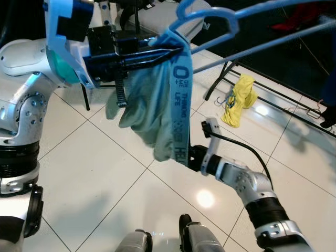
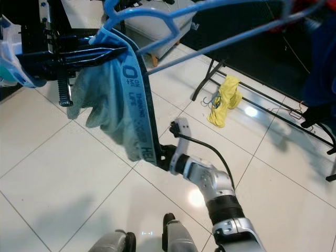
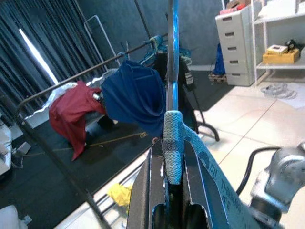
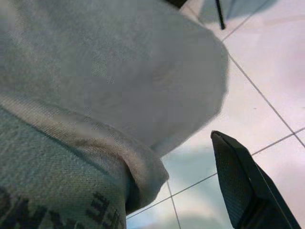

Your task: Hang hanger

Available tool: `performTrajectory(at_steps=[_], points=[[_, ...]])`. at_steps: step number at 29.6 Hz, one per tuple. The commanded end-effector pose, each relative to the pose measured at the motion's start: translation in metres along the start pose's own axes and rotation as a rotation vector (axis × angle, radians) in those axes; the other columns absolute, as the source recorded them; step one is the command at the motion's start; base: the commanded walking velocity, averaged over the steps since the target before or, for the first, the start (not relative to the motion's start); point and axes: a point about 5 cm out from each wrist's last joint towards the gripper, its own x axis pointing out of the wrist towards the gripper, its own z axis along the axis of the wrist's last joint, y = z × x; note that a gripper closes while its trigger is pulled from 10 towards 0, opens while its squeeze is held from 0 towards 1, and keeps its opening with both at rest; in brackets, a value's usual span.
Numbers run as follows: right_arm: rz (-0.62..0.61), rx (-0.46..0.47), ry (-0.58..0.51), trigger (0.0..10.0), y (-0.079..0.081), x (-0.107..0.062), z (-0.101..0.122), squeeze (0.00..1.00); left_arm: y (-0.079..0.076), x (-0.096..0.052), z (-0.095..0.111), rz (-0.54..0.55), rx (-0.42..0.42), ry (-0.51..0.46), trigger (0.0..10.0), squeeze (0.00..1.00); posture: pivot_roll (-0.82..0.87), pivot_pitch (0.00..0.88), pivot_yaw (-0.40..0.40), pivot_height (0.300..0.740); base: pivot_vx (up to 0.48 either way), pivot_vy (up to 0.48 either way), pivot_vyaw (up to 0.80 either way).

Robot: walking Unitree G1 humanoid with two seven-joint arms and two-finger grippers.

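Blue hanger (image 1: 210,16) (hook cropped) | left gripper (image 1: 176,51) fingers clamp it | right gripper (image 1: 193,157) behind garment (image 1: 152,105), fingers' state unclear

Open white tile floor (image 1: 94,173) lies passable beneath the raised blue hanger (image 1: 210,16), while a black rack base (image 1: 273,94) with a yellow garment (image 1: 239,100) obstructs the robot's right side.

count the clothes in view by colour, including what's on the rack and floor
pale green garment on the blue hanger: 1
yellow garment on the floor: 1
red garment on the rack: 1
dark blue garment on the rack: 1
black garment on the rack: 1
total: at least 5
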Motion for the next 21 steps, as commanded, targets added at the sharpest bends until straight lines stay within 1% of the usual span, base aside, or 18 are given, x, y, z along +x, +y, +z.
performTrajectory(at_steps=[1, 2, 4, 5, 6, 7, 9, 10, 12, 13, 15, 16, 17, 18, 19, 20, 21], points=[[-0.046, 0.013, 0.008, 10.0, -0.008, -0.008, -0.007, 0.00, 0.003, -0.001, 0.009, -0.004, 0.055, -0.007, 10.0, 0.00, 0.05, 0.132, 0.081, 0.740, 0.000, 0.000, 0.00], [-0.046, 0.013, 0.008, 10.0, -0.008, -0.008, -0.007, 0.00, 0.003, -0.001, 0.009, -0.004, 0.055, -0.007, 10.0, 0.00, 0.05, 0.132, 0.081, 0.740, 0.000, 0.000, 0.00], [-0.089, 0.021, -0.002, 10.0, -0.017, -0.014, -0.010, 0.00, 0.005, -0.003, 0.010, 0.010, 0.064, -0.001, 10.0, 0.00, 0.05, 0.124, 0.083, 0.740, 0.000, 0.000, 0.00], [-0.089, 0.021, -0.002, 10.0, -0.017, -0.014, -0.010, 0.00, 0.005, -0.003, 0.010, 0.010, 0.064, -0.001, 10.0, 0.00, 0.05, 0.124, 0.083, 0.740, 0.000, 0.000, 0.00], [-0.121, 0.024, -0.023, 5.5, -0.021, -0.016, -0.008, 0.00, 0.005, -0.002, 0.009, 0.009, 0.062, 0.001, 10.0, 0.00, 0.05, 0.124, 0.083, 0.740, 0.000, 0.000, 0.00], [-0.144, 0.023, -0.044, 0.0, -0.024, -0.017, -0.004, 0.00, 0.003, -0.001, 0.007, 0.006, 0.059, 0.004, 10.0, 0.00, 0.05, 0.118, 0.083, 0.740, 0.000, 0.000, 0.00], [-0.144, 0.023, -0.044, 0.0, -0.024, -0.017, -0.004, 0.00, 0.003, -0.001, 0.007, 0.006, 0.059, 0.004, 10.0, 0.00, 0.05, 0.118, 0.083, 0.740, 0.000, 0.000, 0.00], [-0.174, 0.008, -0.063, 0.0, -0.027, -0.018, 0.000, 0.00, 0.001, -0.001, 0.005, 0.001, 0.058, 0.009, 10.0, 0.00, 0.05, 0.117, 0.083, 0.740, 0.000, 0.000, 0.00], [-0.174, 0.008, -0.063, 0.0, -0.027, -0.018, 0.000, 0.00, 0.001, -0.001, 0.005, 0.001, 0.058, 0.009, 10.0, 0.00, 0.05, 0.117, 0.083, 0.740, 0.000, 0.000, 0.00], [-0.218, -0.021, -0.083, 0.0, -0.031, -0.021, 0.007, 0.00, 0.001, 0.000, 0.003, 0.003, 0.059, 0.018, 10.0, 0.00, 0.05, 0.116, 0.083, 0.740, 0.000, 0.000, 0.00], [-0.218, -0.021, -0.083, 0.0, -0.031, -0.021, 0.007, 0.00, 0.001, 0.000, 0.003, 0.003, 0.059, 0.018, 10.0, 0.00, 0.05, 0.116, 0.083, 0.740, 0.000, 0.000, 0.00], [-0.299, -0.079, -0.108, 0.0, -0.039, -0.029, 0.018, 0.00, -0.001, -0.001, -0.002, 0.001, 0.067, 0.044, 10.0, 0.00, 0.05, 0.113, 0.080, 0.740, 0.000, 0.000, 0.00], [-0.393, -0.144, -0.128, 0.0, -0.048, -0.041, 0.029, 0.00, -0.002, -0.003, -0.009, 0.003, 0.085, 0.084, 10.0, 0.00, 0.04, 0.111, 0.079, 0.740, 0.000, 0.000, 0.00], [-0.393, -0.144, -0.128, 0.0, -0.048, -0.041, 0.029, 0.00, -0.002, -0.003, -0.009, 0.003, 0.085, 0.084, 10.0, 0.00, 0.04, 0.111, 0.079, 0.740, 0.000, 0.000, 0.00], [-0.454, -0.186, -0.141, 0.0, -0.054, -0.049, 0.037, 0.00, -0.003, -0.004, -0.014, 0.001, 0.100, 0.112, 10.0, 0.00, 0.04, 0.111, 0.079, 0.740, 0.000, 0.000, 0.00], [-0.454, -0.186, -0.141, 0.0, -0.054, -0.049, 0.037, 0.00, -0.003, -0.004, -0.014, 0.001, 0.100, 0.112, 10.0, 0.00, 0.04, 0.111, 0.079, 0.740, 0.000, 0.000, 0.00], [-0.502, -0.204, -0.159, 0.0, -0.059, -0.059, 0.045, 0.00, -0.004, -0.006, -0.020, -0.001, 0.119, 0.143, 10.0, 0.00, 0.04, 0.111, 0.079, 0.740, 0.000, 0.000, 0.00]])
